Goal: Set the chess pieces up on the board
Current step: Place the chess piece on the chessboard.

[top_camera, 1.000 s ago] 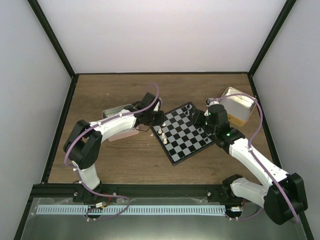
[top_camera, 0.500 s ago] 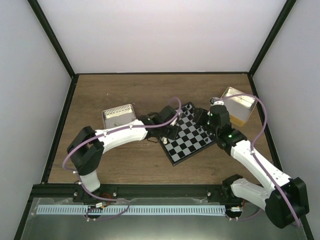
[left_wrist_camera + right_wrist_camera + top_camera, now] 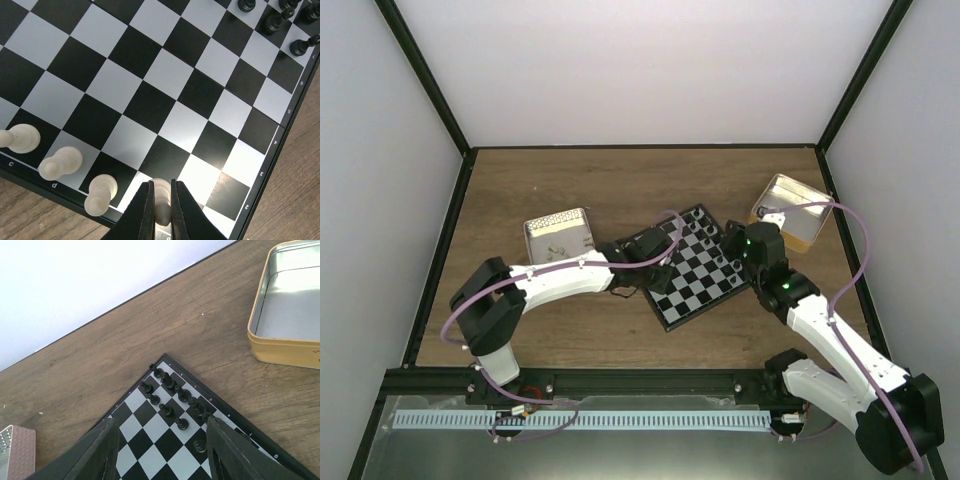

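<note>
Clearly, at the edge of the chequered board [image 3: 165, 90], a cream chess piece [image 3: 161, 189] sits pinched in the left pincer [image 3: 161, 201], while the right pincer [image 3: 160, 426] gapes.

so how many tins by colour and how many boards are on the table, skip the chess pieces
pink-sided tin: 1
yellow tin: 1
chessboard: 1
total: 3

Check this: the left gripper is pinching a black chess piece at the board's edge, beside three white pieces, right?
No. The left wrist view shows the left gripper pinching a white piece, not a black one; the rest holds.
</note>
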Controlling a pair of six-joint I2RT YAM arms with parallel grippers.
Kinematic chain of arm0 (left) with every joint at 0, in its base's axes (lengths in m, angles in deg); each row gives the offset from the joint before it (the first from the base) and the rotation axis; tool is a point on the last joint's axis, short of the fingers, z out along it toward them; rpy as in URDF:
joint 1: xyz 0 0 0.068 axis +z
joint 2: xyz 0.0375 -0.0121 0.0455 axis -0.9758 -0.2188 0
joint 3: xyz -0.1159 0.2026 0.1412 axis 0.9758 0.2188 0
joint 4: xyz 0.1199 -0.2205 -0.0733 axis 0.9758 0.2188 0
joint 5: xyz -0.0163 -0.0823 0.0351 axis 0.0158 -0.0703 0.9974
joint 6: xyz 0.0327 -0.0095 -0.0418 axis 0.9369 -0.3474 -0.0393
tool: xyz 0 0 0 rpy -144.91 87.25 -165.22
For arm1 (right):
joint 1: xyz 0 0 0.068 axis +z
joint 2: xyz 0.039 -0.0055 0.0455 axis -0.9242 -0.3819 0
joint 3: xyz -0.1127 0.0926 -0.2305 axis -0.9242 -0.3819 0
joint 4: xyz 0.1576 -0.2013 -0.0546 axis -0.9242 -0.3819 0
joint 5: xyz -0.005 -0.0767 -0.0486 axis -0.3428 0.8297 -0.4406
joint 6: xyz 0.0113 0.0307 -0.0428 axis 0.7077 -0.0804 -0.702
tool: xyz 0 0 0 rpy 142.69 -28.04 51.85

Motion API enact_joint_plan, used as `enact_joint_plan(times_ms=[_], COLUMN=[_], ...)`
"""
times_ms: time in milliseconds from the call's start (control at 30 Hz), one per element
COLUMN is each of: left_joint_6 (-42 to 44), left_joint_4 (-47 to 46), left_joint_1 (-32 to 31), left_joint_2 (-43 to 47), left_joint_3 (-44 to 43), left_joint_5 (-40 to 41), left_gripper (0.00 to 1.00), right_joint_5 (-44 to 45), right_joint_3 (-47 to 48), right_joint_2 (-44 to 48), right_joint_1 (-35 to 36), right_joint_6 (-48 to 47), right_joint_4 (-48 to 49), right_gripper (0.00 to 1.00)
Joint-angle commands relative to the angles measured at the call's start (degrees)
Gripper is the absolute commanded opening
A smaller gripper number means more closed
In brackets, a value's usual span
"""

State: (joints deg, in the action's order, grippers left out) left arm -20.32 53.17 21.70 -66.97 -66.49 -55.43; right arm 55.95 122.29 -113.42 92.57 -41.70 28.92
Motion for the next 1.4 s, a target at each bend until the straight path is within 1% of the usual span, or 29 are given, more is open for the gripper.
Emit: enact_joint_plan(times_ms=[0,67,133,200,433,533,700,933,1133,1233,1367], left_joint_6=[-0.5,0.0,0.9,1.1,0.2,-0.3,-0.6,0.2,0.4,0.4,0.2], left_joint_4=[-0.9,-0.7,1.5,3.3,1.8,1.0,1.5,1.7,2.9,4.0,5.6], left_joint_1=[-1.1,-1.9,-2.5,-2.6,-3.2,-3.2,-3.3,-3.3,-3.3,-2.9,-1.1], left_joint_2=[-1.7,-2.1,-3.2,-4.0,-4.9,-5.5,-5.2,-4.5,-1.9,0.0,2.0], left_joint_3=[0.2,0.0,-1.0,-1.6,-0.9,-0.9,-0.6,-1.1,-3.1,-4.8,-6.4], left_joint_5=[0.4,0.8,5.1,7.0,6.6,5.0,5.7,3.3,2.8,4.2,7.5], left_gripper=[0.08,0.08,0.08,0.08,0.08,0.10,0.12,0.21,0.30,0.38,0.42], right_joint_5=[2.3,2.0,1.6,1.2,0.7,0.9,1.5,1.0,1.0,0.9,0.4], right_joint_3=[0.0,-0.1,0.1,0.0,0.0,-0.1,-0.1,0.0,0.0,0.0,-0.1], right_joint_2=[0.5,0.0,-0.4,-0.8,-1.6,-1.3,-1.0,-1.1,-0.6,-0.1,0.4], right_joint_1=[0.4,0.4,0.4,0.4,0.4,0.5,0.4,0.4,0.4,0.4,0.4], right_joint_6=[1.0,1.1,1.1,1.2,1.3,1.3,1.0,1.6,1.6,1.6,1.6], right_joint_4=[0.1,0.3,0.4,0.6,0.9,0.6,0.4,0.5,0.2,0.0,-0.2], right_gripper=[0.50,0.50,0.51,0.51,0.52,0.52,0.52,0.53,0.54,0.54,0.54])
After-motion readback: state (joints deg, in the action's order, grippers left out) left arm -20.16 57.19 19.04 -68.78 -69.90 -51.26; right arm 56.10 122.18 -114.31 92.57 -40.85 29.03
